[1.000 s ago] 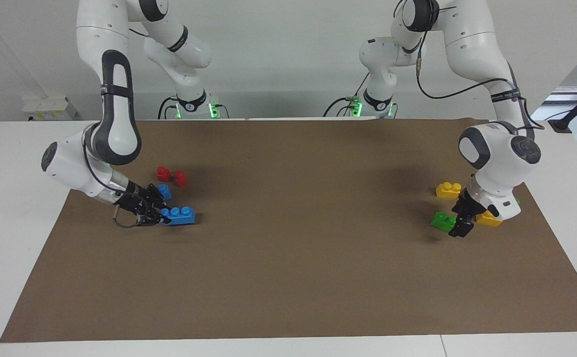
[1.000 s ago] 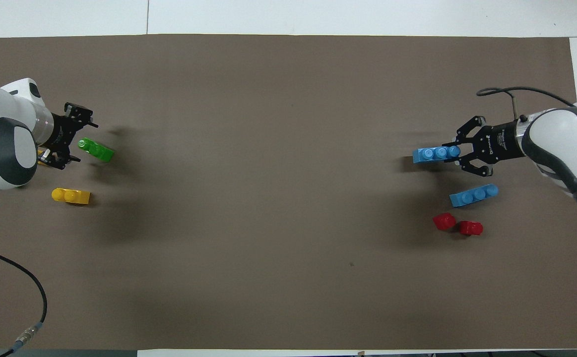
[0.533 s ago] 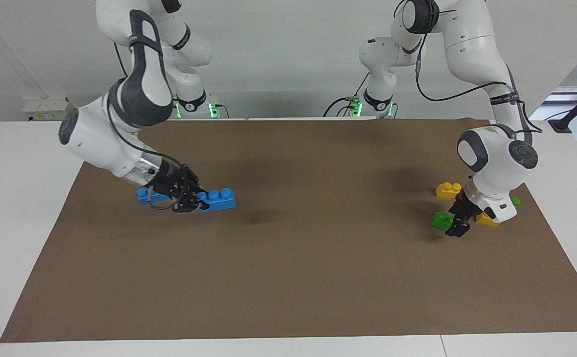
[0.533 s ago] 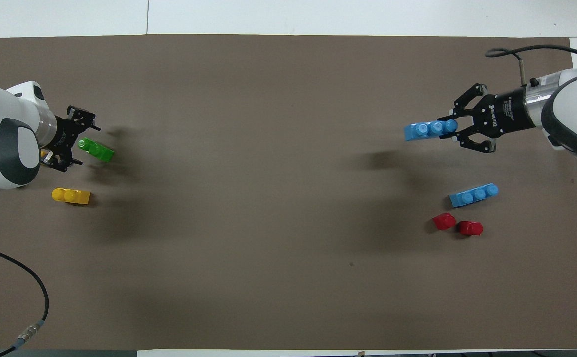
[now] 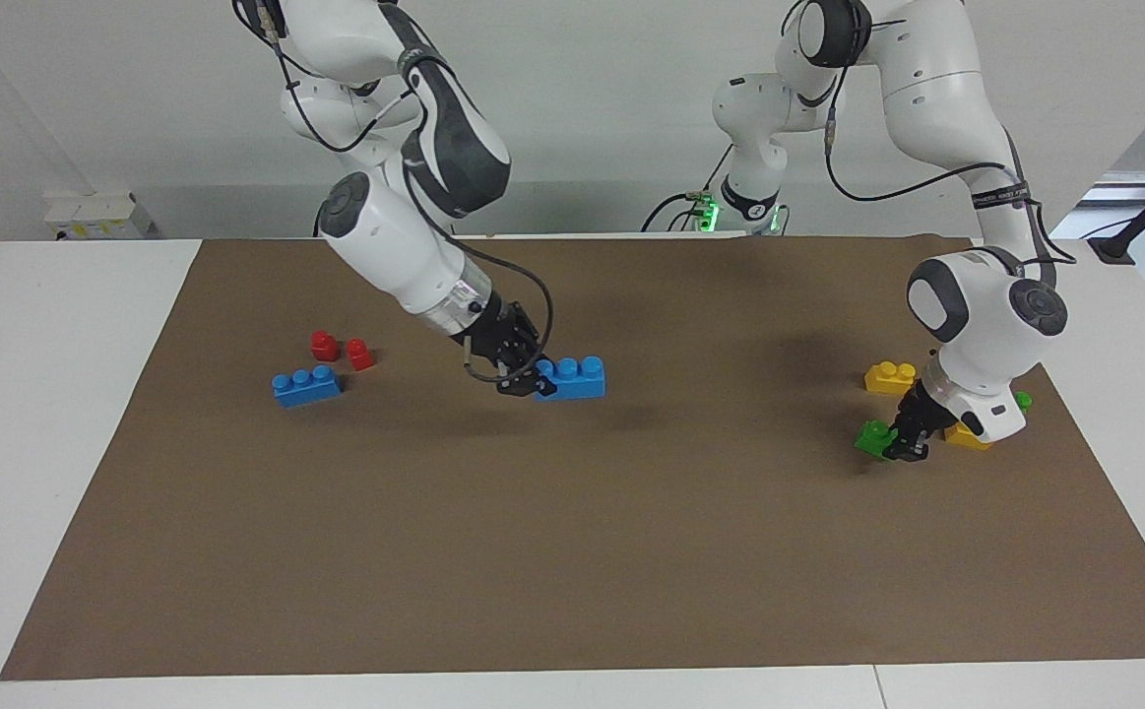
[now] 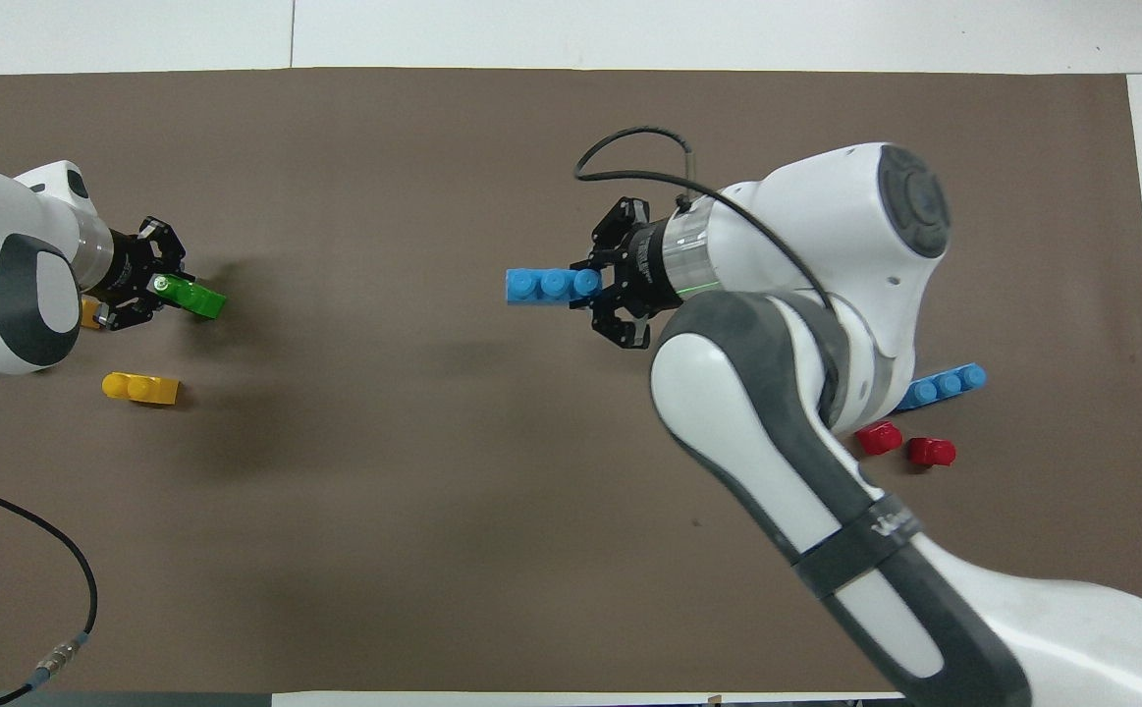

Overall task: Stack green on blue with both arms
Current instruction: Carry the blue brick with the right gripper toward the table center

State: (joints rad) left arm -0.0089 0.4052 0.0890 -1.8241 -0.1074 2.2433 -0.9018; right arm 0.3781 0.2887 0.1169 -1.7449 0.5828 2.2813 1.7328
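Note:
My right gripper (image 5: 536, 382) is shut on one end of a blue three-stud brick (image 5: 572, 378) and holds it level in the air over the middle of the brown mat; it also shows in the overhead view (image 6: 551, 285) with the gripper (image 6: 592, 285). My left gripper (image 5: 902, 445) is low at the left arm's end of the mat, its fingers closed around a green two-stud brick (image 5: 871, 436) that rests on the mat, also seen in the overhead view (image 6: 192, 295). A second blue brick (image 5: 307, 385) lies at the right arm's end.
Two red one-stud bricks (image 5: 325, 345) (image 5: 359, 354) lie next to the second blue brick. Two yellow bricks (image 5: 890, 376) (image 5: 968, 436) and a second green brick (image 5: 1023, 401) lie around the left gripper. The brown mat (image 5: 572, 551) covers the table.
My right gripper lifted the blue brick and carried it from the right arm's end to over the mat's middle. My left gripper closed in on the green brick.

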